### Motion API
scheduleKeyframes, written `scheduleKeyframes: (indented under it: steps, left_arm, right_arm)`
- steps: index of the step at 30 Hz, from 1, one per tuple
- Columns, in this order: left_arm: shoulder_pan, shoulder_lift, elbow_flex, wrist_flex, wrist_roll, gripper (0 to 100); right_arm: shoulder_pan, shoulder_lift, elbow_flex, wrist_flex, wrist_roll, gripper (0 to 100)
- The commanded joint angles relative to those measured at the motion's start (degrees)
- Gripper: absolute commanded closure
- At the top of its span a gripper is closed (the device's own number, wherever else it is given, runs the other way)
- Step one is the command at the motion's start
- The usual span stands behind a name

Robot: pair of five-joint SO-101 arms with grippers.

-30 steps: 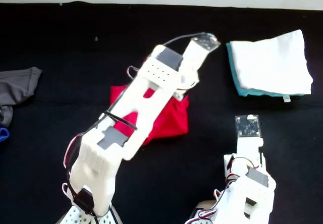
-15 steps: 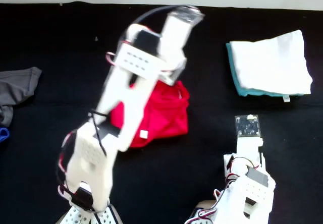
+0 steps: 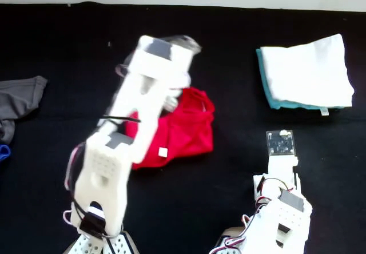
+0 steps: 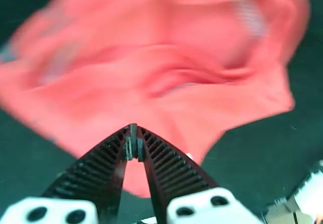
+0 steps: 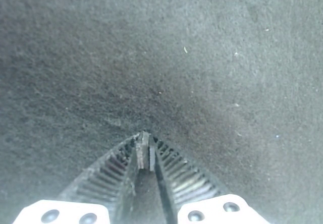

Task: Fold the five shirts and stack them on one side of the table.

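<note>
A red shirt (image 3: 186, 129) lies crumpled in the middle of the black table, with a small white tag showing near its front edge. My left arm (image 3: 137, 116) stretches over its left part. In the left wrist view the left gripper (image 4: 132, 147) hangs shut just above the red shirt (image 4: 151, 67), with nothing seen between its fingers. A folded white shirt (image 3: 309, 68) rests on a teal one (image 3: 267, 94) at the back right. My right gripper (image 5: 145, 152) is shut above bare black cloth, near the front right of the table.
A grey shirt (image 3: 20, 96) lies bunched at the left edge, with a bit of blue cloth (image 3: 3, 151) below it. The right arm (image 3: 280, 208) stays low at the front right. The black table (image 3: 240, 151) lies bare between the red shirt and the stack.
My left arm has swung its wrist to the left, away from the white stack. More of the red shirt's right side now shows. The right arm has not moved.
</note>
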Motion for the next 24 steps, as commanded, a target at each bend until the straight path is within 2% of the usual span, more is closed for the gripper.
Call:
scheduleKeyframes:
  steps: [1, 6, 15, 19, 24]
  left_arm:
    - [5.85, 2.24, -0.22, -1.49, 0.62, 99]
    - [7.87, 6.81, -0.66, -5.19, 0.62, 99]
    - [13.32, -0.92, -7.96, 0.79, 0.70, 99]
    - [9.01, -3.82, -7.78, 0.70, 0.44, 99]
    - [1.19, 0.31, -7.87, 0.70, 0.35, 99]
  right_arm:
    - [1.71, 0.57, 1.27, -1.54, 0.44, 99.3]
    - [1.71, 0.57, 1.27, -1.54, 0.44, 99.3]
    - [1.71, 0.57, 1.27, -1.54, 0.44, 99.3]
    - [1.71, 0.57, 1.27, -1.54, 0.44, 99.3]
    - [1.71, 0.57, 1.27, -1.54, 0.44, 99.3]
